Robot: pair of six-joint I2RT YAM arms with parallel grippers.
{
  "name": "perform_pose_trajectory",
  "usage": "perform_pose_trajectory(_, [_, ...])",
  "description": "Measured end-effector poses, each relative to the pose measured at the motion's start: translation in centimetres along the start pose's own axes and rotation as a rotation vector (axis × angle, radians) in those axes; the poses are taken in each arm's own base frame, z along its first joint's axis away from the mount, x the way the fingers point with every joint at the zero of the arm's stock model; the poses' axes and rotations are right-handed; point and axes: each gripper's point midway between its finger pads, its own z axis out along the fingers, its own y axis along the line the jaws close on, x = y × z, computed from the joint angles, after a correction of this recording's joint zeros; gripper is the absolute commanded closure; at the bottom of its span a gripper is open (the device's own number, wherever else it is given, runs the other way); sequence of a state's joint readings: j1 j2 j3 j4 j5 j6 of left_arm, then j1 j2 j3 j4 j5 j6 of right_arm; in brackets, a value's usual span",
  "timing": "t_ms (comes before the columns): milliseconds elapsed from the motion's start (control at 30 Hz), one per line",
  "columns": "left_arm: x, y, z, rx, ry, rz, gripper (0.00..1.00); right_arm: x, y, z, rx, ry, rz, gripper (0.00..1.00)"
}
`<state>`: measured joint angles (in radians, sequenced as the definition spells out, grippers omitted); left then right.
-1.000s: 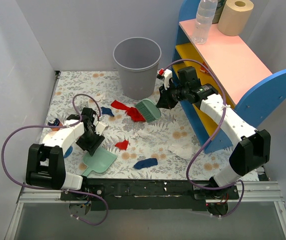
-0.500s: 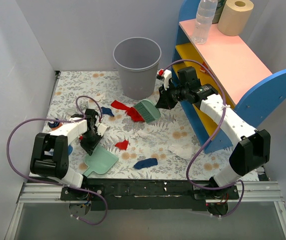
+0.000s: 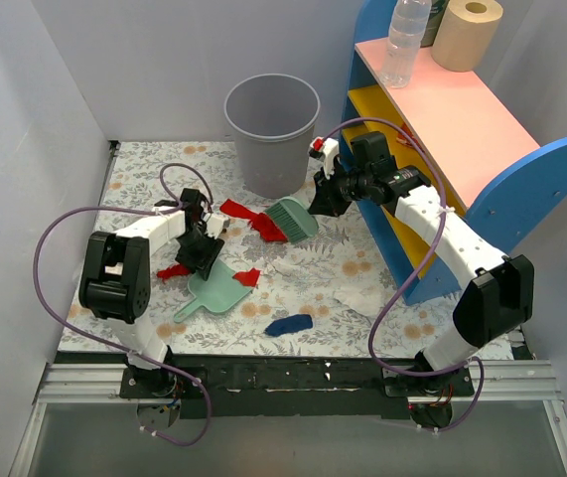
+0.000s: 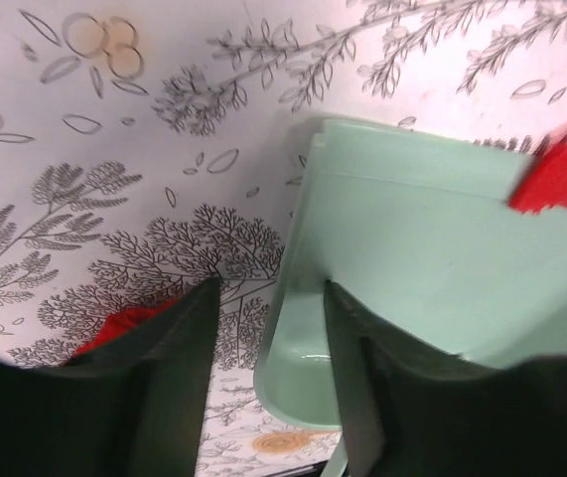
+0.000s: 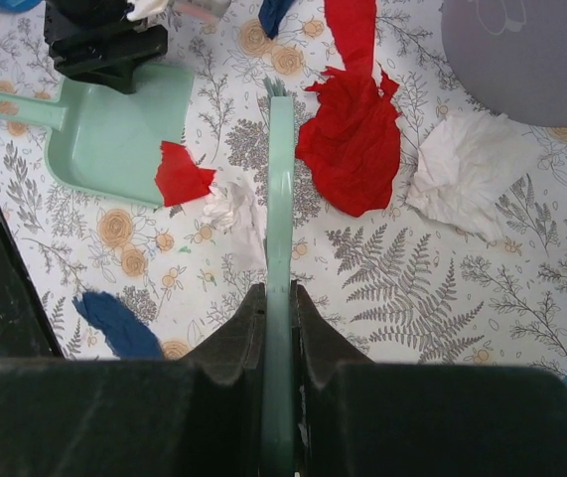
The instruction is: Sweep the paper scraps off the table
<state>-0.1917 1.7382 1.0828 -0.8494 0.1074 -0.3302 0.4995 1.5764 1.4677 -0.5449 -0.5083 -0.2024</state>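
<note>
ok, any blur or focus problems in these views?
Top view: sharp, even light, soft shadows. Left wrist: table print sharp, left claw over the dustpan dark, soft, red scrap at the right edge smeared. Right wrist: scraps and brush crisp, right claw dark, out of focus.

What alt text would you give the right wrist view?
The right gripper clamps a mint-green brush, seen edge-on over the floral table. A big red scrap and a white scrap lie right of it; a dustpan with a small red scrap at its lip lies left.
</note>
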Motion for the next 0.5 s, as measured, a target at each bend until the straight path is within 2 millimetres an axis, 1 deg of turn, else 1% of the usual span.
perform_pose_trajectory(67, [-0.8,0.0,-0.2,0.002,-0.025,-0.006,0.44,0.0,-0.2,0.0,0.007,0.001,-0.01,0.99])
perform_pose_trajectory(133, [-1.0,-0.3,-0.7,0.01,-0.042,-0.01,0.4,0.1,-0.3,0.0,0.013,0.002,-0.013,0.99])
perform_pose_trajectory(167, [-0.9,-0.6,-1.2,0.021,-0.052,-0.011,0.36,0.2,-0.3,0.0,0.015,0.003,-0.015,0.99])
perform_pose_trajectory(200, [-1.0,-0.8,-1.8,0.027,-0.068,-0.006,0.27,0.3,-0.3,-0.1,0.018,0.006,-0.014,0.99])
perform_pose_trajectory(267, [-0.9,-1.4,-3.8,0.034,-0.131,0.018,0.22,0.8,-0.2,-0.3,0.024,0.012,-0.015,0.99])
perform_pose_trajectory(300, [-0.5,-1.8,-4.8,0.034,-0.166,0.038,0.2,1.0,-0.1,-0.4,0.027,0.014,-0.015,0.99])
perform_pose_trajectory(400, [1.0,-3.0,-7.7,0.025,-0.265,0.101,0.17,1.5,0.0,-0.8,0.032,0.019,-0.021,0.99])
perform_pose_trajectory(467, [2.6,-3.5,-8.7,0.007,-0.306,0.15,0.18,1.6,0.1,-0.8,0.032,0.02,-0.026,0.99])
perform_pose_trajectory(500, [3.5,-3.7,-8.7,0.002,-0.307,0.171,0.18,1.6,0.1,-0.8,0.032,0.02,-0.027,0.99])
